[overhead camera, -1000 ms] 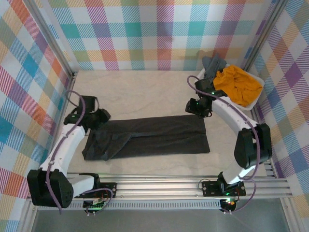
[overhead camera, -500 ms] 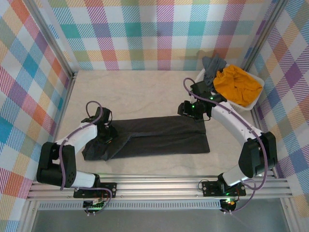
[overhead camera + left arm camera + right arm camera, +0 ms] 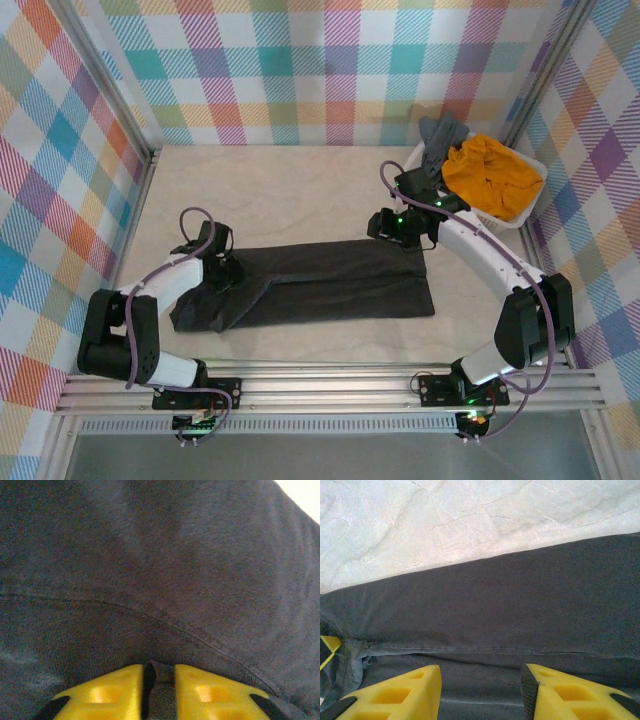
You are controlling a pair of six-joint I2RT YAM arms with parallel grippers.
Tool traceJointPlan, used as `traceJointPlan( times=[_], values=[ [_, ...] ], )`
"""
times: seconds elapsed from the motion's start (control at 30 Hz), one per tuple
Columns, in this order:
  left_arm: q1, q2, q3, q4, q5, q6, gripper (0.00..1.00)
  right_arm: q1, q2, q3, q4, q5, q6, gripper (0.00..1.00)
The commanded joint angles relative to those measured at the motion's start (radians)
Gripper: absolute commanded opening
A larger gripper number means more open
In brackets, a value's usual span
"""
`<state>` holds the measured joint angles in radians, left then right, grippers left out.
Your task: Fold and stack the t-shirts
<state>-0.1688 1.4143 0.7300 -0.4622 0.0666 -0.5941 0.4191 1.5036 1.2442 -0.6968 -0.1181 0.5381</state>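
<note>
Plaid walls all round, with a pale worktop in the middle. The dark charcoal t-shirt lies on it as a long folded strip running left to right.

Big change over the last second: the left arm swung down from beside the strip's far left corner. The left hand now sits right on the left end of the cloth. Its jaws went from partly open to nearly closed, and the wrist view shows a little nub of fabric pinched between the yellow pads. So I'd call that a grip just landed.

The right hand nudged over to the far right corner of the strip. It's spread open above the cloth with nothing in it.

The mustard-orange t-shirt and slate grey t-shirt are piled in the white basket at the far right, untouched.

My read: the next fold is being set up, but only one end is held so far.
</note>
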Motion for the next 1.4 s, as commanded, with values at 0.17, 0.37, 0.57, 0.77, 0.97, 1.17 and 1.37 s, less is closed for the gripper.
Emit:
traceJointPlan(
  times=[0.17,0.37,0.57,0.77,0.97,1.17,1.37],
  values=[
    [-0.015,-0.189,-0.019,-0.076,0.009,-0.025,0.00,0.004,-0.003,-0.008,0.003,-0.018,0.010,0.47],
    [-0.039,-0.293,-0.036,-0.164,0.056,-0.026,0.00,0.004,-0.003,-0.005,0.003,-0.022,0.017,0.47],
    [-0.130,-0.349,-0.037,-0.217,0.162,-0.013,0.00,0.004,-0.007,0.006,-0.010,-0.014,0.013,0.47],
    [-0.260,-0.393,-0.104,-0.165,0.197,-0.087,0.00,0.004,-0.009,0.003,-0.009,-0.018,0.023,0.47],
    [-0.388,-0.328,-0.156,-0.072,0.162,-0.154,0.00,0.005,-0.014,0.005,-0.018,-0.015,0.025,0.47],
    [-0.448,-0.268,-0.141,-0.092,0.102,-0.139,0.00,0.005,-0.011,0.003,-0.018,-0.015,0.026,0.47],
    [-0.477,-0.314,-0.144,-0.099,0.140,-0.110,0.32,0.004,-0.002,-0.002,-0.012,-0.015,0.026,0.47]
  ],
)
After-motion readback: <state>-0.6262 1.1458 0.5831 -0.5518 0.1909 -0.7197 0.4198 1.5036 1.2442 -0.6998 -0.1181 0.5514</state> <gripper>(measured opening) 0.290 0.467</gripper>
